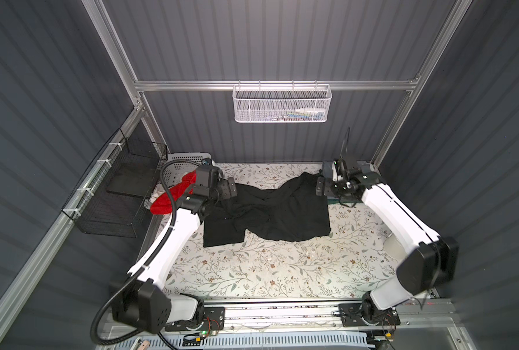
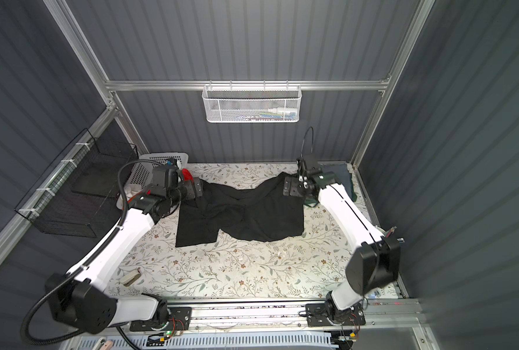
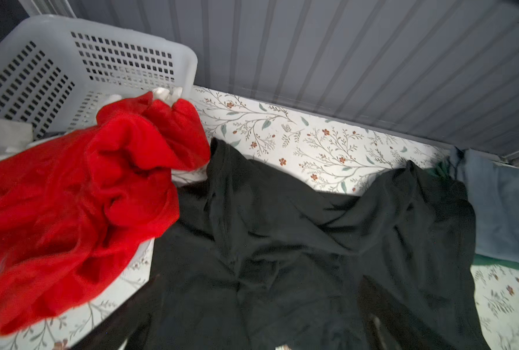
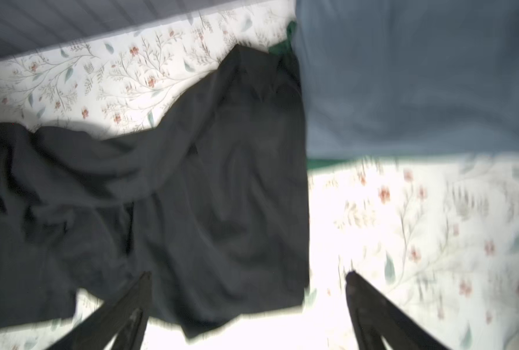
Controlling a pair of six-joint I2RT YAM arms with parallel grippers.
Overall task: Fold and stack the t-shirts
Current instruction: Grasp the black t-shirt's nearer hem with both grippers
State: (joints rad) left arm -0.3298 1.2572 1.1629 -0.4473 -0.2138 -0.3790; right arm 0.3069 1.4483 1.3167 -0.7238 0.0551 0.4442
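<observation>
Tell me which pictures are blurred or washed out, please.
Right wrist view: motion blur everywhere, and the floral tablecloth glares nearly white beside the black shirt. Left wrist view: mostly sharp; only the red shirt is slightly smeared. Both top views: sharp, evenly lit.

- The table (image 1: 267, 272) has a pale top printed with leafy sprigs and small reddish flowers; most of its near half is bare.
- A black t-shirt (image 1: 282, 212) lies rumpled across the far middle, bunched and creased through its centre, with one flat flap reaching toward the near left.
- A white plastic basket (image 1: 185, 165) sits in the far-left corner, and a red shirt (image 3: 85, 197) spills over its rim onto the top.
- In the far-right corner a dark green shirt (image 3: 500, 263) lies flat with a folded blue-grey shirt (image 4: 418, 75) on it, touching the black one's edge.
- A small beige object (image 2: 130, 277) rests near the left front edge.
</observation>
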